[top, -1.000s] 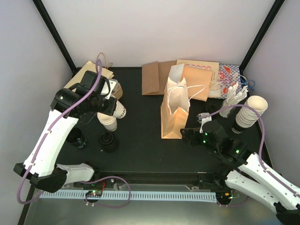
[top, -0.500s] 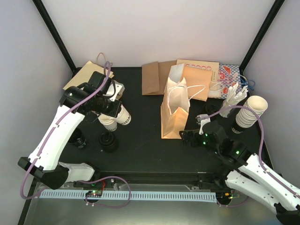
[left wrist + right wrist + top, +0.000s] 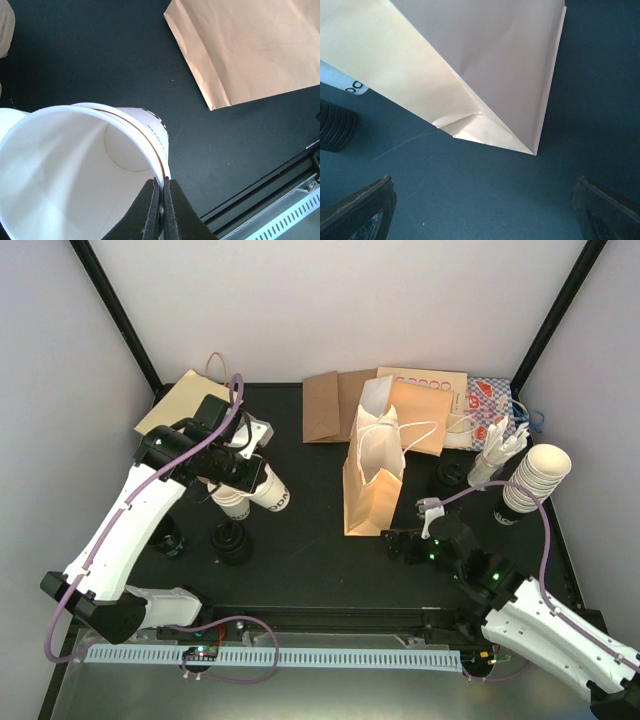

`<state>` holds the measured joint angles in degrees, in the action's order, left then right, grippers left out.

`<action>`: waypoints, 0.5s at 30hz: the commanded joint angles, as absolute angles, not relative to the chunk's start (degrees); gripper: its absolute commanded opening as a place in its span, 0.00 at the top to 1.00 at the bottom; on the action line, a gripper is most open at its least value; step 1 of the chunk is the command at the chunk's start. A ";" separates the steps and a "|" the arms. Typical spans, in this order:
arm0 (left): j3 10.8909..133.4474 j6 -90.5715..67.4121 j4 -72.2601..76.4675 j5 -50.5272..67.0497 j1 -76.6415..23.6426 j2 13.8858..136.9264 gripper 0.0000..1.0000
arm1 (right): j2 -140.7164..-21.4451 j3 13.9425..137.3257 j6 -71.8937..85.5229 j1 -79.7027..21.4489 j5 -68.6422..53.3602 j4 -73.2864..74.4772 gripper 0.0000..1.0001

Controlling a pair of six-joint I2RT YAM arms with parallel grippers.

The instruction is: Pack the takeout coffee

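Note:
No lidded takeout coffee shows in any view. My left gripper point(image 3: 252, 478) point(image 3: 162, 183) is shut on the rim of a lidless cream paper cup point(image 3: 272, 492) point(image 3: 75, 165). It holds the cup tilted above the black table, just right of a short cup stack point(image 3: 232, 503). An upright tan paper bag point(image 3: 373, 480) point(image 3: 485, 60) stands mid-table; its flat side shows in the left wrist view point(image 3: 250, 50). My right gripper point(image 3: 396, 543) point(image 3: 484, 205) hangs open and empty just in front of the bag's near bottom corner.
A pile of black lids point(image 3: 232, 542) point(image 3: 165, 537) and a black printed cup sit near the left arm and another lid point(image 3: 447, 476) right of the bag. A tall stack of lidless cups point(image 3: 535, 478) stands far right. Flat paper bags point(image 3: 330, 405) lie at the back.
My left gripper has carried the cup rightward, away from the short stack. The right arm has lowered slightly, jaws still wide.

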<state>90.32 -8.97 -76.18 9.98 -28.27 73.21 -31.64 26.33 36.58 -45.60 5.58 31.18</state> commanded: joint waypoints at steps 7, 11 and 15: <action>89.08 -7.92 -73.41 12.39 -28.67 73.04 0.98 | -32.93 21.17 39.46 -45.51 7.41 21.24 0.14; 88.82 -7.82 -73.24 12.59 -28.73 73.03 0.98 | -36.55 18.24 41.71 -45.47 7.74 15.79 0.19; 88.57 -7.56 -73.29 12.75 -28.74 73.04 0.98 | -41.26 15.83 43.75 -45.40 7.91 9.62 0.21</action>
<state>88.64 -8.56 -74.81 11.11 -28.27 73.21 -38.35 17.63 40.97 -45.60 6.39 18.33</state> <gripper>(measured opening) 0.026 0.792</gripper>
